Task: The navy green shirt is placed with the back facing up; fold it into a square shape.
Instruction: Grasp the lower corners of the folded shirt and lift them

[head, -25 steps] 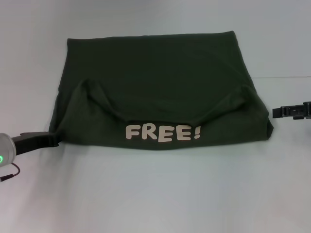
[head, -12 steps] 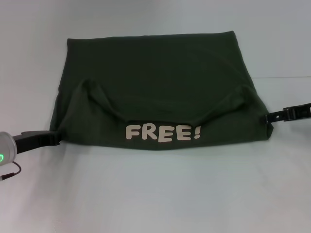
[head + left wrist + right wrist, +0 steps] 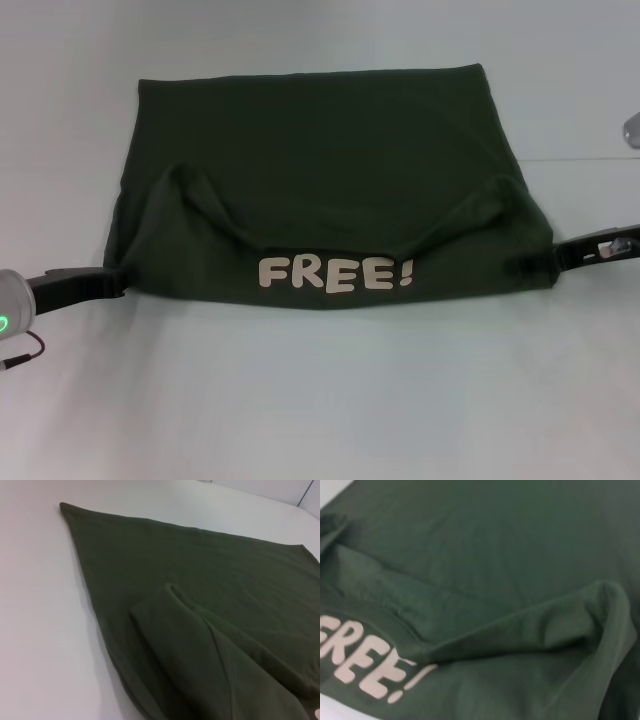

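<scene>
Work surface: a plain white table (image 3: 320, 400), matte, evenly lit, with only soft shadows. A thin straight seam (image 3: 585, 159) runs across it on the right side (a joint or the far edge, cannot tell which). In the left wrist view, a pale panel with a dark line (image 3: 304, 491) stands beyond the table.

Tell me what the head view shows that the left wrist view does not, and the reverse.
Only the head view shows the whole green shirt on the white table, the full cream FREE! lettering on its folded-over near edge, the left gripper at its near left corner and the right gripper at its near right corner. Only the left wrist view shows a close look at the far left corner. Both show the plain cloth and the folded flap on it.
</scene>
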You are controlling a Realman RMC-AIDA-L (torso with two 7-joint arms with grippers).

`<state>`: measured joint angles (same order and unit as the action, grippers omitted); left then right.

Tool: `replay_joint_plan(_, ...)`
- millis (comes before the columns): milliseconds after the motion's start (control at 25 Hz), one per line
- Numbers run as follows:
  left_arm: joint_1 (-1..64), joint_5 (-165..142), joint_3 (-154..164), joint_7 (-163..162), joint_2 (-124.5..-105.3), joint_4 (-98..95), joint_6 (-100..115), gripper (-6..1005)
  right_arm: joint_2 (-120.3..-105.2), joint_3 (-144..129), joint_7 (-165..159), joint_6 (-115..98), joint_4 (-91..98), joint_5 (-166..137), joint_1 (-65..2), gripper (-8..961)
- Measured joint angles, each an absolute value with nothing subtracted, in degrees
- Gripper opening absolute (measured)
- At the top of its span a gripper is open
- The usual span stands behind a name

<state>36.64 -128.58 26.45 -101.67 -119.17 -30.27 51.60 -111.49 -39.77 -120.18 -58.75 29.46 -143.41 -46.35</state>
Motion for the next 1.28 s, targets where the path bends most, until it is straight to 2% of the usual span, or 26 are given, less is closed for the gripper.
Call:
replay_joint_plan(160,36.71,-128.58,26.45,-101.74,-119.17,-30.24,51.59,67,-112.07,-41.27,-119.68,-56.04,28.07,-143.55,-46.6,850)
replay_joint_plan(400,36.74,-128.58,26.46,-101.78,-119.08,-30.23,51.64,67,-112.33,-41.25,-119.63,-55.3,28.11,-143.19,-46.14,709)
replay_joint_plan(600,36.74,-128.58,26.46,-101.78,-119.08,-30.25,51.66,67,-112.29,-41.46,-119.6,-55.31,28.19,-143.17,-46.03,462)
replay_joint_plan(920,36.78,-128.58,26.37,-101.85,-119.09,-30.41,52.12,67,-111.98,-41.03,-120.14,-55.37,28.4,-143.19,-45.79,381)
replay_joint_plan(1120,36.81,-128.59,26.36,-102.06,-119.08,-30.56,52.82,68,-111.82,-41.03,-119.76,-56.81,28.57,-143.17,-45.33,157)
replay_joint_plan(1280,36.55,-129.24,26.57,-103.69,-118.72,-31.87,55.44,68,-111.95,-40.88,-119.48,-60.22,30.86,-143.09,-44.09,80)
